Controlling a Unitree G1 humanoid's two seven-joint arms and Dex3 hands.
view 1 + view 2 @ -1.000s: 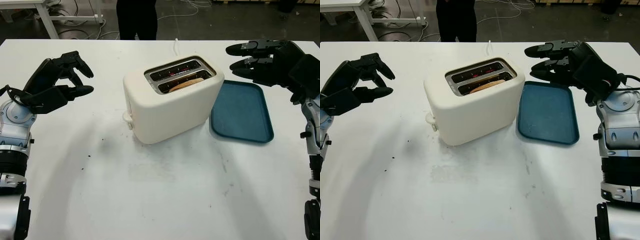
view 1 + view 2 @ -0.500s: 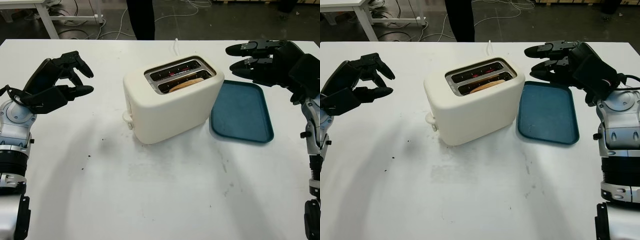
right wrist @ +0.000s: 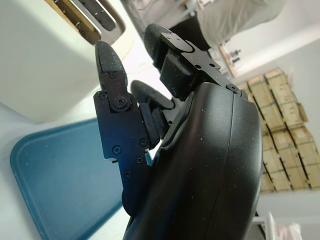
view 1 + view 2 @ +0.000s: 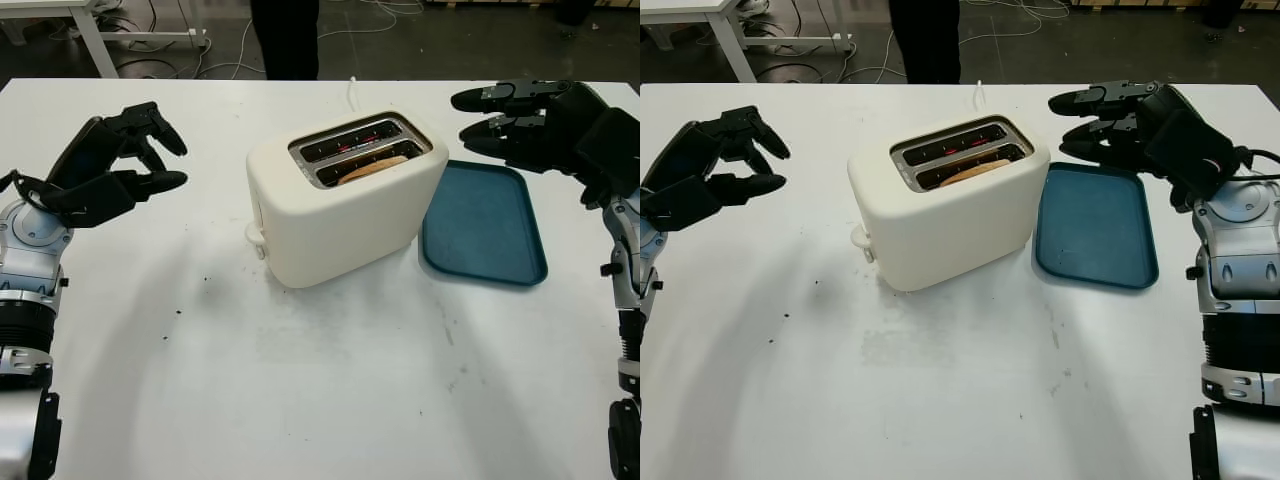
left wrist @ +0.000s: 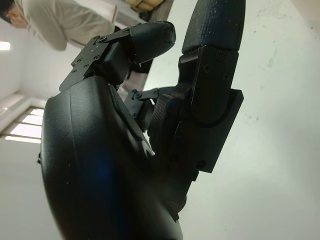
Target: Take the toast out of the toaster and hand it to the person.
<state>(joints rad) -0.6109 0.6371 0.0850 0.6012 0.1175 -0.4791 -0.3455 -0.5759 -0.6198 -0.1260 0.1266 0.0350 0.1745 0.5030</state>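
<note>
Toast (image 4: 372, 170) sits in toaster (image 4: 340, 205), between both robot hands.

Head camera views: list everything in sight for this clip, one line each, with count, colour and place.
toaster: one, cream, middle of the table.
toast: one slice, brown, in the toaster's near slot.
tray: one, blue, flat on the table just right of the toaster.
table: one, white, with dark crumbs at front left.
person: one, dark legs, standing beyond the far table edge.
left hand: one, black, fingers curled, raised left of the toaster.
right hand: one, black, open, raised above the tray's far end.
</note>
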